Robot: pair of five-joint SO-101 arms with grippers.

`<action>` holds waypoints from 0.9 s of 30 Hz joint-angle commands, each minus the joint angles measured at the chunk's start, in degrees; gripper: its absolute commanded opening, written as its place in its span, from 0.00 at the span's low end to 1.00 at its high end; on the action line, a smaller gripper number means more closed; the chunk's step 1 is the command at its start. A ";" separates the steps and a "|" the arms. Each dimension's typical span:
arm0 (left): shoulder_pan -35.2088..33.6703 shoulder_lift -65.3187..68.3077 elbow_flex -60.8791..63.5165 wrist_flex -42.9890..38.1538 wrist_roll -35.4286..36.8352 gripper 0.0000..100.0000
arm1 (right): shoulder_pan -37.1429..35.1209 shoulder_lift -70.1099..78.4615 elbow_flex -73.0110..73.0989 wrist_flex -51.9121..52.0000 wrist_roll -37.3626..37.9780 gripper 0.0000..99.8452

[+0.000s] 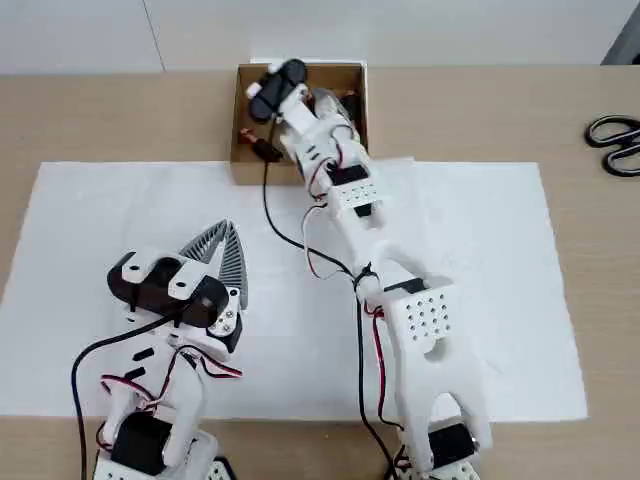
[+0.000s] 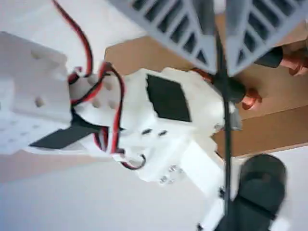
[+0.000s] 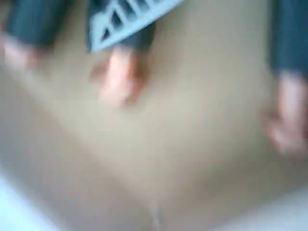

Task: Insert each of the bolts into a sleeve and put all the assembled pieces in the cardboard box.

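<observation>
The cardboard box (image 1: 240, 120) stands at the back of the table. My right arm (image 1: 320, 150) stretches over its rim, its wrist down inside. A grey part of my right gripper (image 3: 126, 19) hangs just above the box floor (image 3: 192, 125), over an assembled piece (image 3: 120, 72) with a dark sleeve and copper bolt end. Two more such pieces (image 3: 286, 115) lie blurred close by. Another piece (image 1: 262, 148) shows by the box's left wall. My left gripper (image 1: 228, 228) rests over the white sheet, shut and holding nothing, pointing at the box (image 2: 269, 96).
A white paper sheet (image 1: 480, 250) covers the middle of the table. Black scissors (image 1: 615, 145) lie at the far right edge. The right arm's cables (image 1: 290, 235) trail across the sheet between the two arms.
</observation>
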 commanded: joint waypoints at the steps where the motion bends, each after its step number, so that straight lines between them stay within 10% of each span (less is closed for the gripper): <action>1: -0.35 -0.70 0.04 -1.41 -0.09 0.01 | -0.48 -2.95 -6.24 0.31 0.26 0.16; 27: -0.35 -0.70 0.04 -1.41 -0.09 0.01 | -4.97 -54.55 -8.00 59.74 -13.27 0.16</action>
